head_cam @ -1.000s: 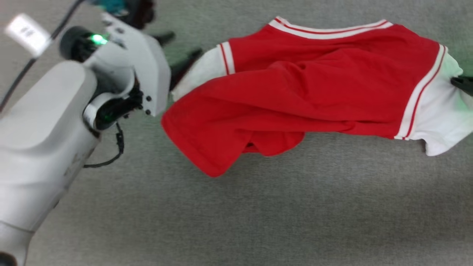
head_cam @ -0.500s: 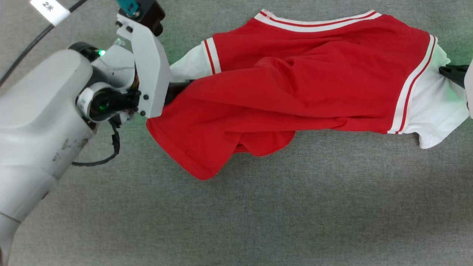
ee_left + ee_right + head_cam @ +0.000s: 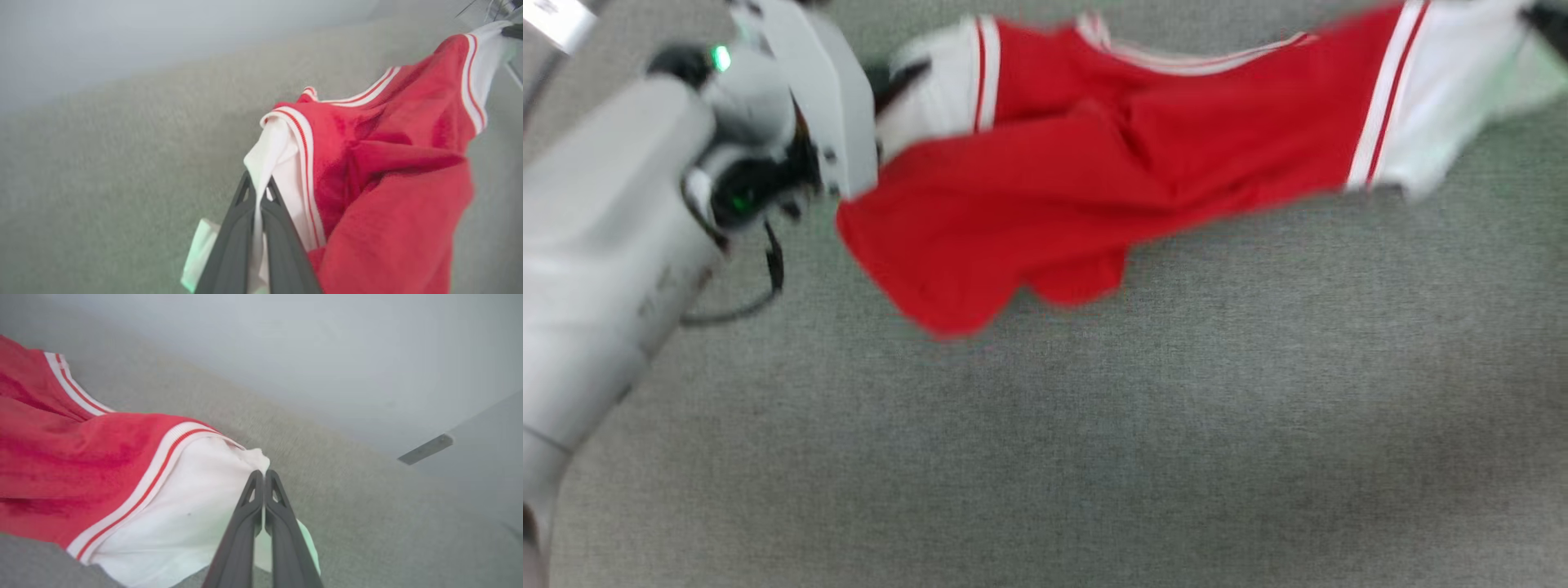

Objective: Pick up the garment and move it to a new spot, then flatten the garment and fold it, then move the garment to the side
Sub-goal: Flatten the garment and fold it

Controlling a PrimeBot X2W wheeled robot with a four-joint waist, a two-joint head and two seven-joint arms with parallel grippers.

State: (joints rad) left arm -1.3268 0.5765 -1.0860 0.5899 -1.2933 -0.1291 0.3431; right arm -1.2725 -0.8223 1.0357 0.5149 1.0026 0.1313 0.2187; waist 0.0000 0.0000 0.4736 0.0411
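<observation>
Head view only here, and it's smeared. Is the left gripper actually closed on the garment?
Observer: Yes. Left wrist view: the left gripper is shut on the garment, with white sleeve cloth pinched between its fingers.
Operator: Right one? It's cut off at my top corner.
Observer: Right wrist view: the right gripper is shut on the edge of the other white sleeve.
Operator: Cloth taut?
Observer: No. Left wrist view shows the red body drooping in folds between the two grips.
</observation>
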